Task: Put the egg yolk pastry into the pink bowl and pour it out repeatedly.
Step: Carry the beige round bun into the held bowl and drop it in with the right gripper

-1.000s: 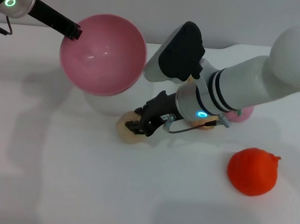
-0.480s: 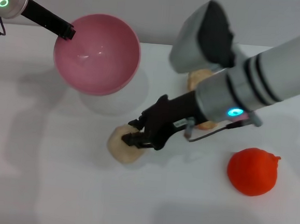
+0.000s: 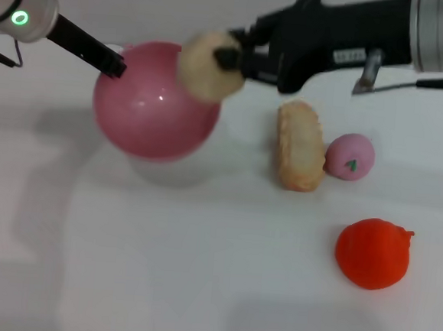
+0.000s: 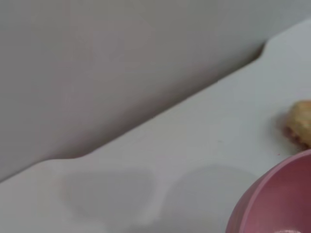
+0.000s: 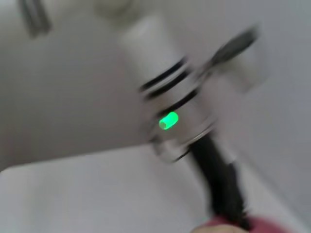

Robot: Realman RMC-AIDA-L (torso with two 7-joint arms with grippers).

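Two grippers are at work. Farthest left, the left gripper [image 3: 114,63] holds the round, deep, glossy pink plastic bowl [image 3: 153,106] by its rim, lifted off the white table [image 3: 160,268]; its dark fingers look clamped on that rim, though the contact itself is small. Next, the right gripper [image 3: 228,57] has its black fingers [image 3: 238,56] closed on the small pale beige-cream egg yolk pastry [image 3: 203,63], which hangs at the fingertips just above the bowl's far right edge, not yet inside. Beyond the fingers, down on the table, lie a long golden-brown crusty bread piece [image 3: 299,155], a pink ball with a green mark [image 3: 350,156] touching it, and an orange-red crinkled ball [image 3: 373,252] well apart. By my reading, the pick is done; release into the bowl and the pour-out remain.
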